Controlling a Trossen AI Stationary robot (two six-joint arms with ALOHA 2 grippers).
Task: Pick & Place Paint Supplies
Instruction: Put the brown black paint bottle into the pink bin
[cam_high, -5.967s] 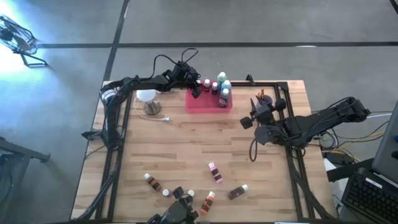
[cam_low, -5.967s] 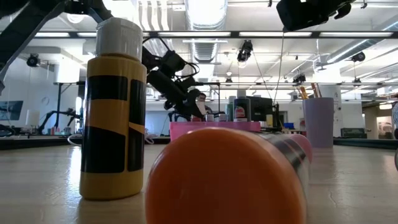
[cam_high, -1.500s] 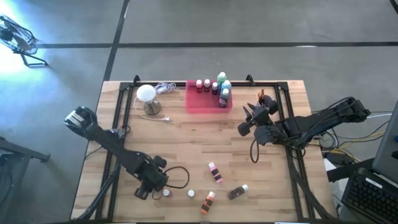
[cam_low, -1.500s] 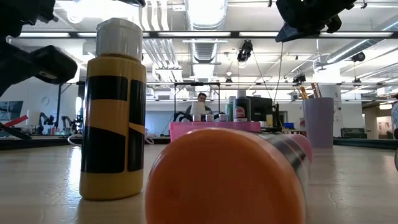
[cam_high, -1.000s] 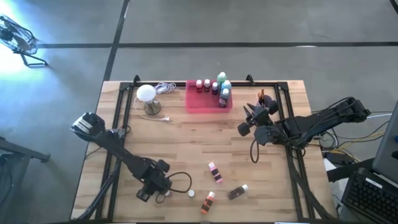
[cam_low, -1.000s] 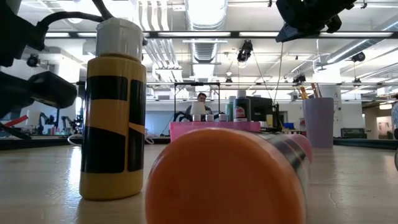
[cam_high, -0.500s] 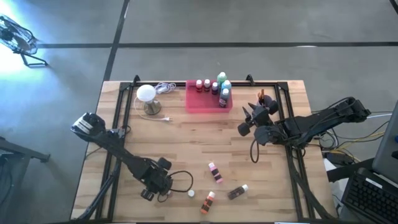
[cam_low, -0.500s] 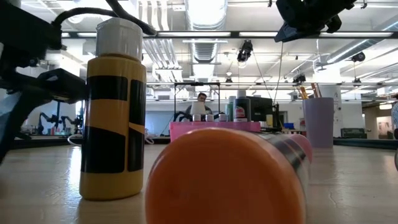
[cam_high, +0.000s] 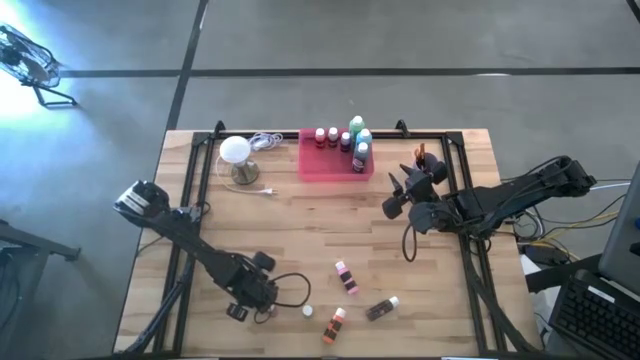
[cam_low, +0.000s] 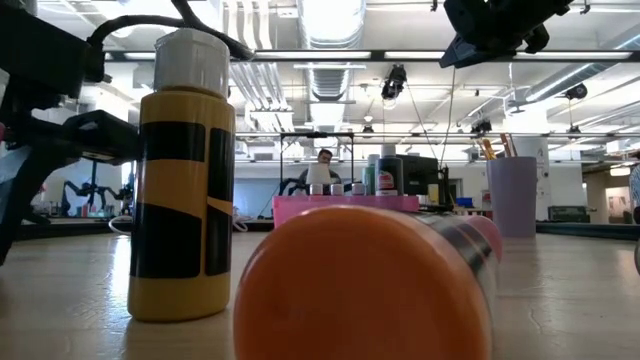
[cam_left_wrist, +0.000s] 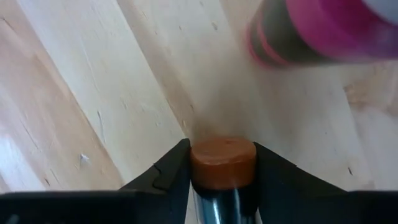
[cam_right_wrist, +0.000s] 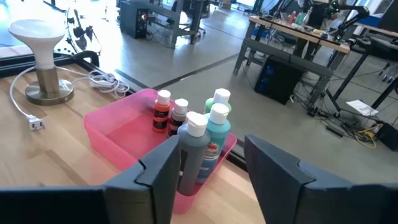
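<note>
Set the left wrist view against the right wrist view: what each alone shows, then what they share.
Left wrist only: the left gripper closed on a brown bottle, a pink bottle standing beyond. Right wrist only: the open right gripper facing the pink tray of upright bottles, plus the white lamp. Both: the wooden tabletop.

pink tray, yellow black-banded bottle
</note>
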